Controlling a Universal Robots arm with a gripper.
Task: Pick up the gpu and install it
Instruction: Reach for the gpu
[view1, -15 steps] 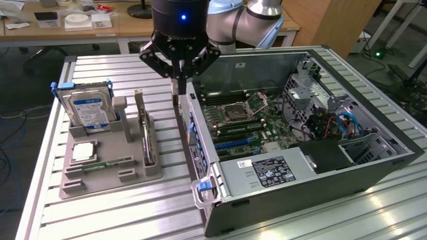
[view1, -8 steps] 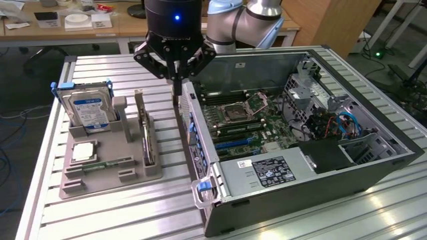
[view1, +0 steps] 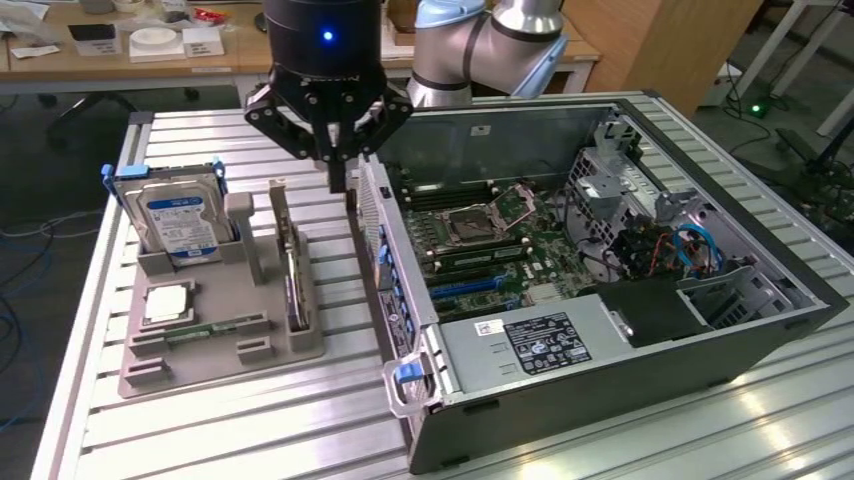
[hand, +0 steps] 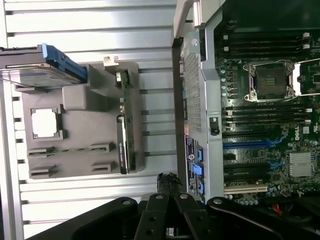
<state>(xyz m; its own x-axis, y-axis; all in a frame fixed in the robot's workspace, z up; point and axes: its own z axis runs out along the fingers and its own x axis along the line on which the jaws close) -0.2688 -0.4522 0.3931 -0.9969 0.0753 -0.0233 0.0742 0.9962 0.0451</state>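
Hovering above the worktop (view1: 267, 420), the hand (view1: 335, 172) has its fingers drawn together at the tips and grips nothing. It sits over the gap between the grey holder (view1: 254, 300) and the rear wall of the open computer case (view1: 534, 345). The gpu (view1: 291, 262) stands on its long edge in a slot of that holder, on the side nearest the case, untouched and just off to one side of the fingertips. To do the pick well, I judge the fingers must spread before descending, line up squarely over the card's top edge, and close on its two flat faces near the middle, so that it lifts straight out of the slot without tipping. Counted: one gpu, one hard drive (view1: 176, 220), one processor chip (view1: 166, 302), one memory stick (view1: 214, 328), one holder, one case.
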